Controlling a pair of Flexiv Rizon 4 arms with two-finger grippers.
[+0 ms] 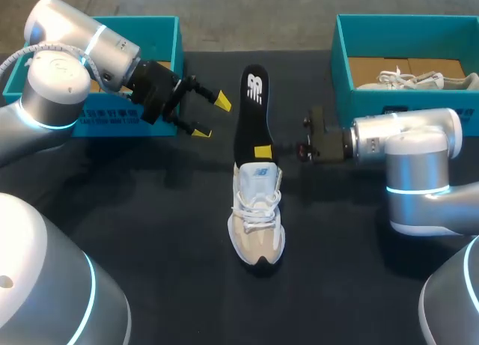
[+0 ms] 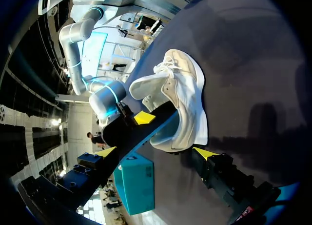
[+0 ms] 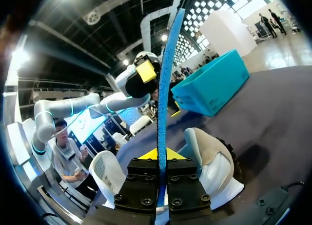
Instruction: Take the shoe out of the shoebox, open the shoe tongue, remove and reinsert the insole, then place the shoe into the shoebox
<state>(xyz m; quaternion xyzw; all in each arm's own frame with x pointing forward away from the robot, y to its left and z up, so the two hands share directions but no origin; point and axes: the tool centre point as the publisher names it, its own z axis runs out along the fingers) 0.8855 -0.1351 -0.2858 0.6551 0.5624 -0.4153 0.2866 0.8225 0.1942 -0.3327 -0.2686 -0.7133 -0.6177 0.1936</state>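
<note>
Shoe [image 1: 256,225] at the centre of the dark table [image 1: 150,210], long axis running 12 to 6, toe to 6 o'clock, heel and open collar to 12. Straight out of that collar end goes the black insole [image 1: 253,113], carrying the same line on toward 12 o'clock, printed face up. Whether its near end is tucked inside the shoe I cannot tell.

In from 3 o'clock comes the right gripper [image 1: 263,152], clenched on the insole just above the heel. One yellow tip lies on the insole's top face, and the right wrist view shows the insole edge-on, pinched between the fingers.

Left gripper [image 1: 210,116] hangs at 10 o'clock from the shoe, released. Its two yellow tips are spread wide with nothing between them, just beside the insole's far half and apart from it.

Left shoebox [image 1: 168,31], teal, sits behind that arm at 10 o'clock. Right shoebox [image 1: 340,60] is at 2 o'clock, with a second pale shoe [image 1: 419,81] lying inside it.
</note>
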